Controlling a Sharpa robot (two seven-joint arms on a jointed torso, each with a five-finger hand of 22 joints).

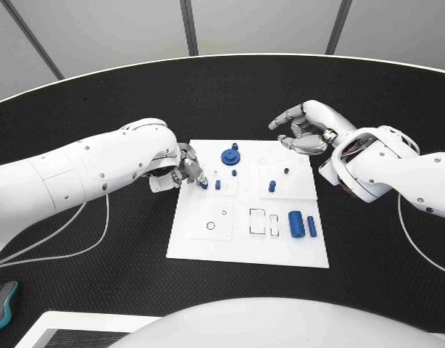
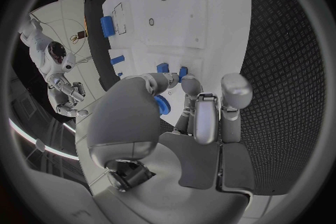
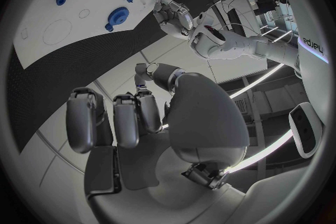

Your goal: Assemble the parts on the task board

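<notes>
Left hand (image 1: 184,168) sits at the left edge of the task board (image 1: 217,243), fingers curled in around a small blue part (image 2: 162,105); we see that blue piece pinched between thumb and fingers in the left wrist view, just above the board beside two small blue pegs (image 1: 217,185) standing there. Right hand (image 1: 308,129) hovers over the black bench (image 1: 97,101) just beyond the board's far right corner, fingers loosely curled and apart, grasping nothing. On the board we note a blue round gear (image 1: 231,156) near the far edge, a short blue peg (image 1: 272,186) standing toward the middle right, and two blue cylinders (image 1: 302,224) lying side by side near the right edge. A grey and teal mouse (image 1: 0,305) lies on the bench at the near left.
</notes>
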